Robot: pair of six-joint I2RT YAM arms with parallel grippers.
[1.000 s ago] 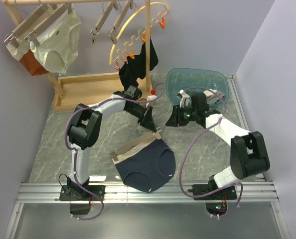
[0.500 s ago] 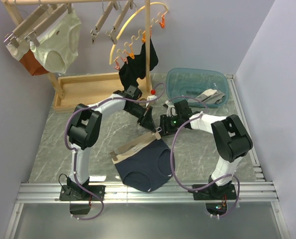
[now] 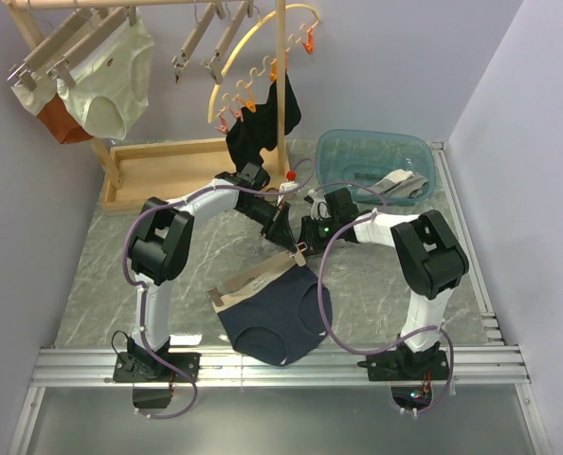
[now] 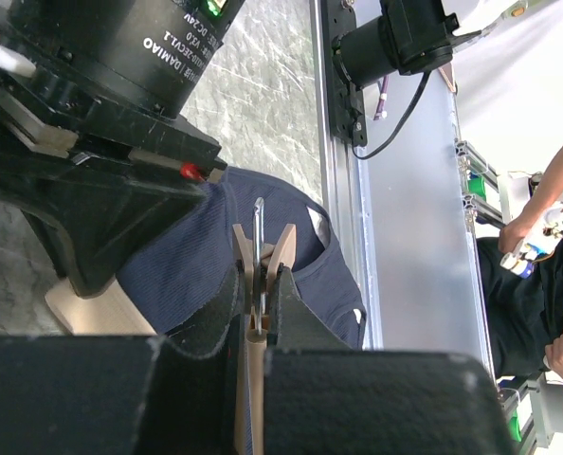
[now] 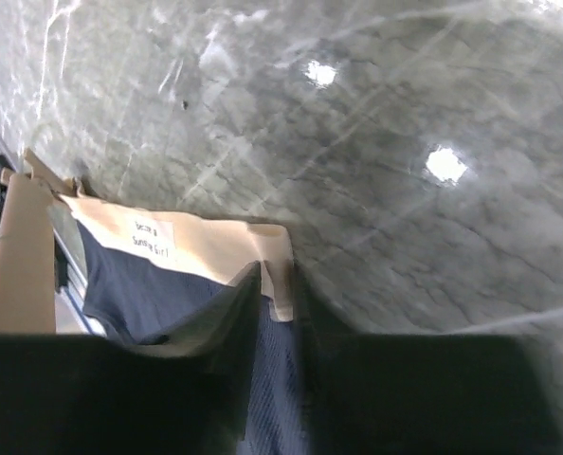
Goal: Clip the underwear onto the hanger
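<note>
The navy underwear (image 3: 277,318) with its tan waistband lies on the marble table near the front. The light-wood hanger (image 3: 253,278) lies along the waistband. My left gripper (image 3: 289,239) is shut on the hanger's right end clip (image 4: 260,248), and the left wrist view shows its fingers (image 4: 291,308) squeezing the clip over the navy cloth (image 4: 315,256). My right gripper (image 3: 307,237) sits right beside it and is shut on the waistband's corner (image 5: 280,275). The waistband's label (image 5: 152,237) shows in the right wrist view.
A blue plastic tub (image 3: 357,136) holding folded cloth stands at the back right. A wooden rack with a base tray (image 3: 163,171) stands at the back left. It carries cream briefs (image 3: 106,81), spare wood hangers (image 3: 206,43), a yellow peg hanger (image 3: 253,57) and a black garment (image 3: 263,123).
My right arm has swung left from near the tub to the hanger's clip end and closed on the waistband corner. The left gripper has kept its place on the clip.
</note>
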